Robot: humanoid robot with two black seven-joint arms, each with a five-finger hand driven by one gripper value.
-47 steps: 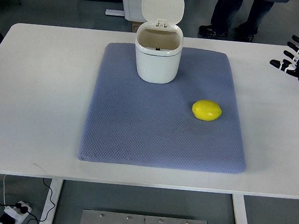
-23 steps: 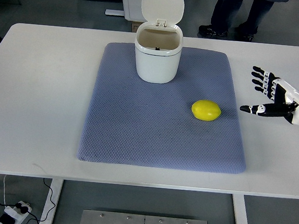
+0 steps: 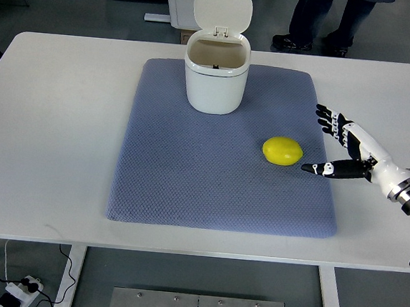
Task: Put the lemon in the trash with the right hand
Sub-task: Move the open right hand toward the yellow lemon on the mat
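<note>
While our right hand sits spread at the lemon's three o'clock, holding nothing, a nudge could roll it. We risk a weak grasp.

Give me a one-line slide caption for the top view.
Right hand, fingers spread, reaches toward the lemon on the blue mat; the open trash bin waits behind.

One camera only, looking steeply down from my side, most of the white table in frame, far edge and floor at top, my right arm entering from the right.
</note>
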